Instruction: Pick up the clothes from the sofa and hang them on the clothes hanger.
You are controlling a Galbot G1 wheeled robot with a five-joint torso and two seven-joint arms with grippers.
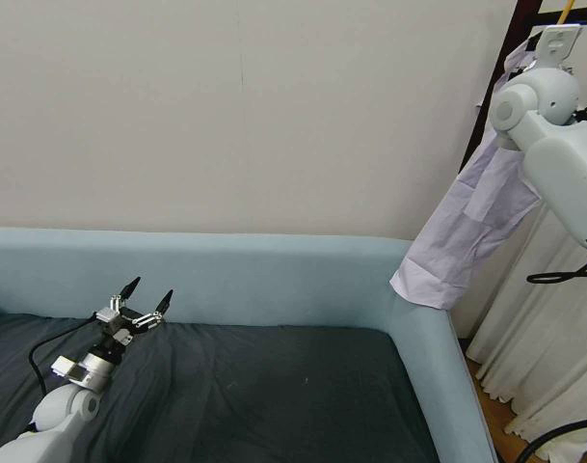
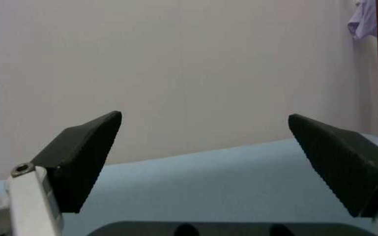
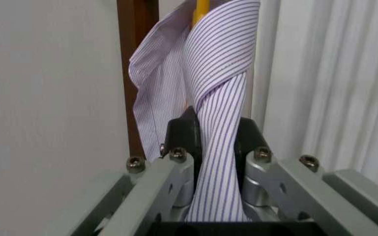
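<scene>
right hand [image 3: 210, 135] clenched on the striped shirt [image 3: 223, 64], up high; left hand [image 1: 146, 299] spread open above the sofa [image 1: 274, 280]

Purple-striped white shirt [image 3: 221, 98]; pale blue sofa [image 1: 226, 280]; charcoal cushion [image 1: 274, 386].

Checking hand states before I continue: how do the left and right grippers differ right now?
The left gripper is open and empty; the right gripper is shut on the striped shirt. The left sits low over the sofa seat; the right is raised high beside the dark post, off the sofa's end. Both have dark fingers.
</scene>
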